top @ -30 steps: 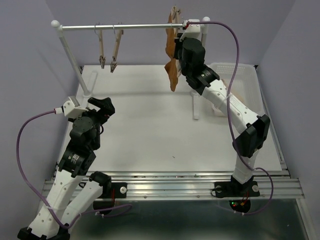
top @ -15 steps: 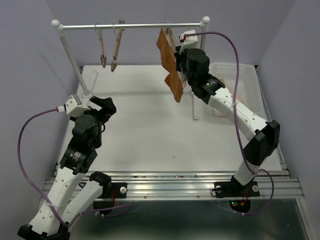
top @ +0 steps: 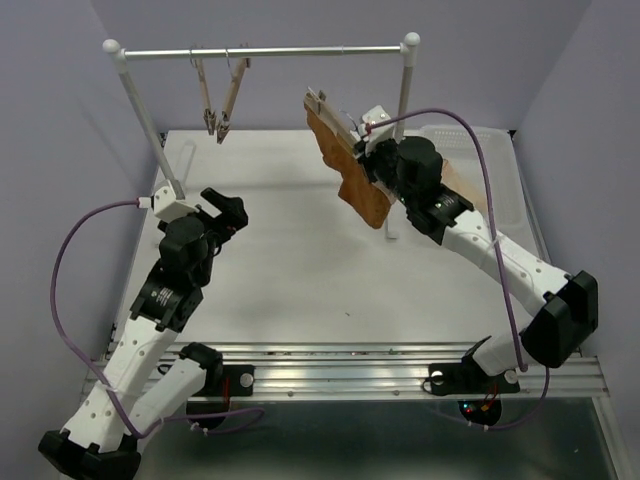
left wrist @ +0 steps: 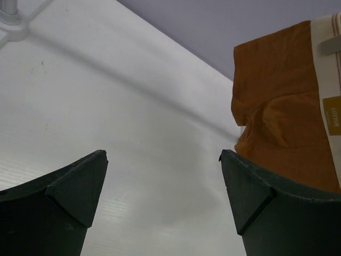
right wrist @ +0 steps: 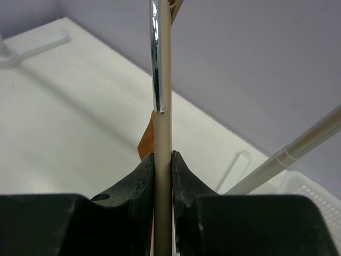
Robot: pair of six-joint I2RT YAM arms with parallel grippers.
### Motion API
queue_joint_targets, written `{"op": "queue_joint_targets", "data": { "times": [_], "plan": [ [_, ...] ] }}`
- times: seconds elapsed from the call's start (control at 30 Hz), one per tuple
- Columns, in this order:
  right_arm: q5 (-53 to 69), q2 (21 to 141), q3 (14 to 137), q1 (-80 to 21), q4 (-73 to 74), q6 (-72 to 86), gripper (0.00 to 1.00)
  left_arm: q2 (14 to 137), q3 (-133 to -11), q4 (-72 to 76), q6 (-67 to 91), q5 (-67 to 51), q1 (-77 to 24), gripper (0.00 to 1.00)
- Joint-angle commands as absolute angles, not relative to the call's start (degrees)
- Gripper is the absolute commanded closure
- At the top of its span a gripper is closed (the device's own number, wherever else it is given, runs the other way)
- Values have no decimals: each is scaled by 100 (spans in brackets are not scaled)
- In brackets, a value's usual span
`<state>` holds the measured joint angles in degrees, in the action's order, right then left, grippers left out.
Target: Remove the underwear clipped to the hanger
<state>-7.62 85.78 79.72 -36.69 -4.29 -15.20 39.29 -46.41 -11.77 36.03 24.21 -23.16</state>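
Observation:
The rust-brown underwear (top: pixel 352 178) hangs clipped to the light-wood hanger (top: pixel 325 106), held tilted in the air off the rail, above the middle back of the table. My right gripper (top: pixel 372 150) is shut on the hanger's bar (right wrist: pixel 162 160); its metal hook (right wrist: pixel 155 53) runs up from the jaws, and a sliver of underwear (right wrist: pixel 145 140) shows behind. My left gripper (top: pixel 232 208) is open and empty over the left of the table. In the left wrist view the underwear (left wrist: pixel 282 122) with its pale waistband (left wrist: pixel 327 58) hangs ahead on the right, beyond the right fingertip (left wrist: pixel 245 186).
A metal rail (top: pixel 260 52) on two posts spans the back, with two empty wooden clip hangers (top: pixel 218 98) on its left part. A white basket (top: pixel 485 170) stands at the back right. The rail's post foot (left wrist: pixel 13 24) shows at the left wrist view's top left.
My right gripper has lifted the hanger with the underwear off the rail and brought it down, forward and tilted. My left arm has moved only slightly right toward it.

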Motion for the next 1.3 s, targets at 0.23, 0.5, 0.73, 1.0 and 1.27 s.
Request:
{"op": "queue_joint_targets", "data": {
  "times": [0.23,0.5,0.73,1.0,1.27],
  "plan": [
    [844,7216,5943,-3963,-1597,-4235,99,4464,-5317,-826,3902,476,-2338,1],
    [800,6733,5134,-4490,-2003,-5763,99,4641,-5572,-879,4561,26,-2338,1],
    [28,6855,4694,-5185,-3092,-6688,99,4851,-5695,-1168,5132,-62,-2338,1],
    [-439,7163,4579,-5405,-3489,-7057,99,4913,-5555,-1186,5712,281,-2338,1],
    [-843,7365,4395,-5599,-4007,-7471,99,5045,-5581,-1406,5994,571,-2338,1]
  ]
}}
